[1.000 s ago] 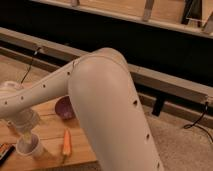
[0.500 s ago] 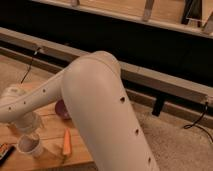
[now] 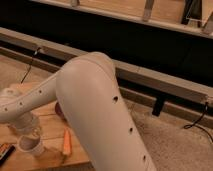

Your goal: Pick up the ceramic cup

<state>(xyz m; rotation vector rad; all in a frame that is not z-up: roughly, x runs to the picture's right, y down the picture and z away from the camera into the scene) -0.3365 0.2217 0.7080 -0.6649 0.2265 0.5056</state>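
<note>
The white ceramic cup (image 3: 31,145) stands upright on the wooden table (image 3: 50,131) at the lower left, its round mouth facing up. My gripper (image 3: 27,129) hangs directly above it at the end of the white arm (image 3: 95,115), right at the cup's rim. Whether it touches the cup cannot be told. The dark purple bowl (image 3: 58,111) is mostly hidden behind the arm, with only a sliver showing.
An orange carrot-like object (image 3: 66,142) lies on the table right of the cup. A dark flat object (image 3: 5,152) lies at the left edge. A grey ledge (image 3: 150,80) and dark wall run behind, and a cable (image 3: 197,122) lies on the floor.
The arm's elbow has swung left and forward, covering more of the purple bowl. The gripper has sunk closer onto the cup. The cup has not moved.
</note>
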